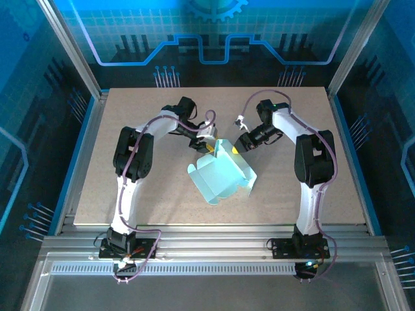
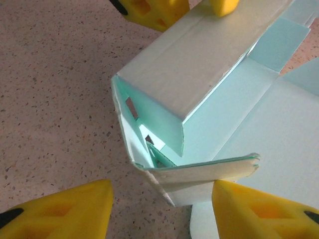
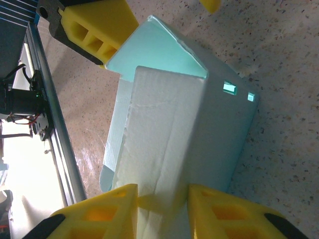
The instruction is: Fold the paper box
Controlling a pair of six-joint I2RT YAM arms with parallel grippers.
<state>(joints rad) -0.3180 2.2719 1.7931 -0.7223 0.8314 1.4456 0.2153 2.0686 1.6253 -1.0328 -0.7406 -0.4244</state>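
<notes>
The right tool pinched a raised, folded wall of the paper box between its yellow fingers. The left tool stood spread, one finger on each side of a lifted flap at the box's corner, with a clear gap on one side. The box lay partly folded on the table, between the two arms.

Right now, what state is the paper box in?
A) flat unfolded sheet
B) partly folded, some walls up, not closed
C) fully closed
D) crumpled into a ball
B: the paper box has walls folded up at its far end, clearest in the wrist views, while other panels lie flat and open on the table.
</notes>
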